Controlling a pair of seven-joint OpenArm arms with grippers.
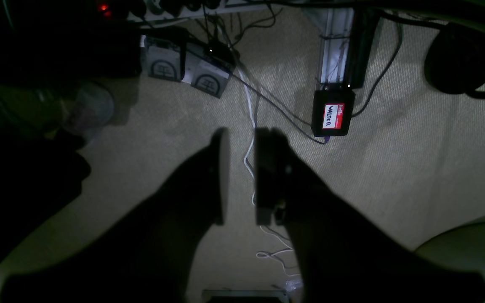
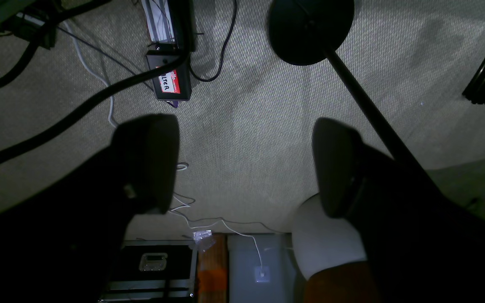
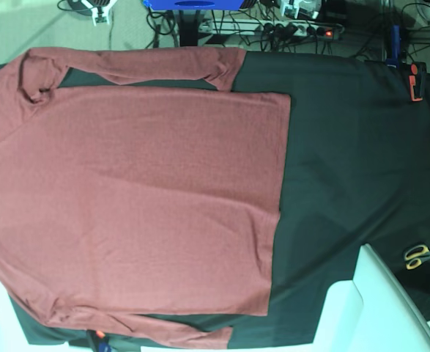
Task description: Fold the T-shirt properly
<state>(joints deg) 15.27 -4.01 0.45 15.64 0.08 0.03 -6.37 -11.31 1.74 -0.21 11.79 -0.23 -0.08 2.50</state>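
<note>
T-shirt: brick-red T-shirt (image 3: 134, 198) spread flat and unfolded across the black table cloth (image 3: 339, 161) in the base view, both long sleeves lying along its upper and lower edges, hem facing the bare cloth; seen in neither wrist view, so well away from both claws.

Left claw: left gripper (image 1: 238, 176) nearly clenched, only a thin gap between the jaws, nothing between them; beige carpet (image 1: 415, 168) far beneath, a white cable (image 1: 249, 160) running straight under the gap, a labelled black box (image 1: 333, 118) ahead and off to one side.

Right claw: right gripper (image 2: 246, 164) released, jaws wide apart and empty; same carpet below, a black round stand base (image 2: 310, 29) ahead of the jaws, a white rounded object (image 2: 326, 244) just behind one finger.

Step in hand: apparently the start, with no fold made and neither arm over the table in the base view.

Next move: likely calls for bringing both claws over the shirt, opening the left one, then pinching a sleeve or side edge low against the cloth without catching the black cloth beneath.

Risk: thin knit, easily bunched if gripped at a single layer.
</note>
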